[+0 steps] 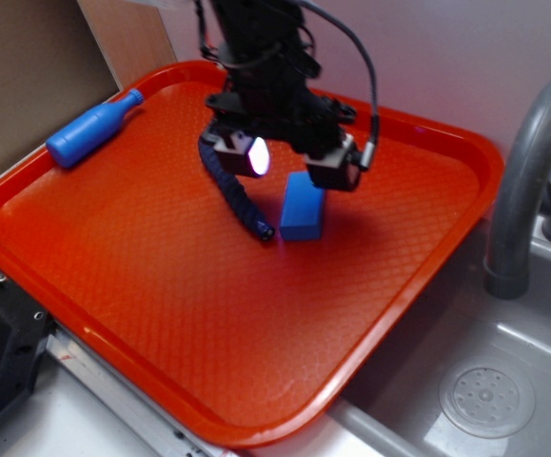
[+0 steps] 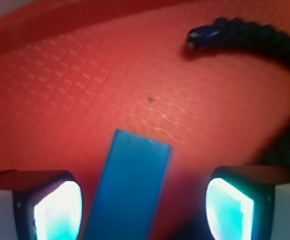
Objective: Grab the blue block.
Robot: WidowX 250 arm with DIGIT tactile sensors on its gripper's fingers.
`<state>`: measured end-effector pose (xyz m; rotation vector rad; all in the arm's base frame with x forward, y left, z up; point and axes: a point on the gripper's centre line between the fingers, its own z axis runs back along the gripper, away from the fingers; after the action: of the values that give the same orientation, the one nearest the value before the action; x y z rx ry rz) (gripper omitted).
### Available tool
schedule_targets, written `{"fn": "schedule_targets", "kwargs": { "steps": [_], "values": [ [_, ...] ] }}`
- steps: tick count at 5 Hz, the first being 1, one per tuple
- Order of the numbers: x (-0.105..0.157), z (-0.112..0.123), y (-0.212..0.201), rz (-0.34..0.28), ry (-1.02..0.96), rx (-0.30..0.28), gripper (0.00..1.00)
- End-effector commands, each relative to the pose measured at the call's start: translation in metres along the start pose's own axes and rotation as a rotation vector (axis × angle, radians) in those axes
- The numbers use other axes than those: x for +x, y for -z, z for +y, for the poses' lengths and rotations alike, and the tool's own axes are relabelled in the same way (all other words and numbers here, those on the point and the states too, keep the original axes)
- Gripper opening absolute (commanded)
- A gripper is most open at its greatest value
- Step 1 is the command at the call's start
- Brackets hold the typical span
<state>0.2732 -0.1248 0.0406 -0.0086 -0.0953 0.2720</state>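
Observation:
The blue block (image 1: 303, 208) lies flat on the orange tray (image 1: 161, 286), near its middle. My gripper (image 1: 289, 164) hovers just above and behind it, open, its two glowing pads spread wide. In the wrist view the blue block (image 2: 129, 187) runs up between the fingers (image 2: 57, 210), closer to the left pad, with a gap to each side and neither pad touching it.
A dark navy braided rope (image 1: 237, 195) curves beside the block on its left; the rope (image 2: 255, 37) also arcs along the wrist view's upper right. A blue bottle-shaped toy (image 1: 92, 129) lies at the tray's far left corner. A grey faucet (image 1: 527, 181) and sink (image 1: 484, 390) stand right of the tray.

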Motion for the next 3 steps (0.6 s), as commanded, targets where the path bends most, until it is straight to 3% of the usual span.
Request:
{"fn": "schedule_targets", "kwargs": {
  "steps": [1, 2, 3],
  "values": [
    [-0.003, -0.024, 0.016, 0.008, 0.061, -0.021, 1.00],
    [-0.010, -0.024, 0.024, -0.008, 0.078, -0.001, 0.00],
    [-0.015, -0.020, 0.027, -0.018, 0.088, 0.040, 0.00]
  ]
}}
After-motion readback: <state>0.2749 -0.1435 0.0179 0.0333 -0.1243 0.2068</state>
